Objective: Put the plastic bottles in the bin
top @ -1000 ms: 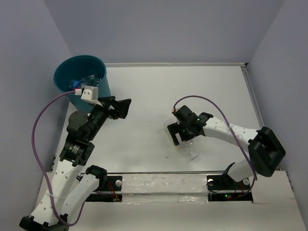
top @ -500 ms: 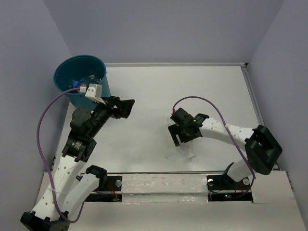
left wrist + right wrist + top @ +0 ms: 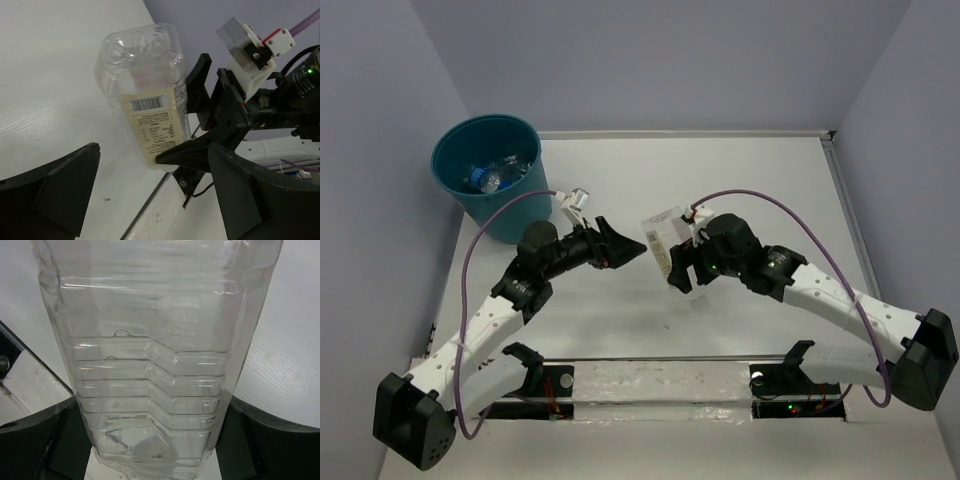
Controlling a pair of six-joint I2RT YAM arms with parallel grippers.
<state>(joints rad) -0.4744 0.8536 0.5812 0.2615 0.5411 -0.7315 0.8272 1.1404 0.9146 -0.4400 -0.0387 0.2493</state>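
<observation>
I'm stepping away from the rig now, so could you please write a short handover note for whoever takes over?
Right gripper: shut on a clear labelled bottle, mid-table.
Left gripper: open, empty, pointed at that bottle.
Done: several bottles lie in the bin, far left.
Left to do: this bottle into the bin, probably via a handover to the left gripper.

The right claw (image 3: 682,272) has raised a bottle (image 3: 661,239) and the left claw (image 3: 626,246) swung toward it.

Bright, even light throughout.
We find soft shadows on the bench (image 3: 740,180) and small glints on the bottle (image 3: 150,340).
</observation>
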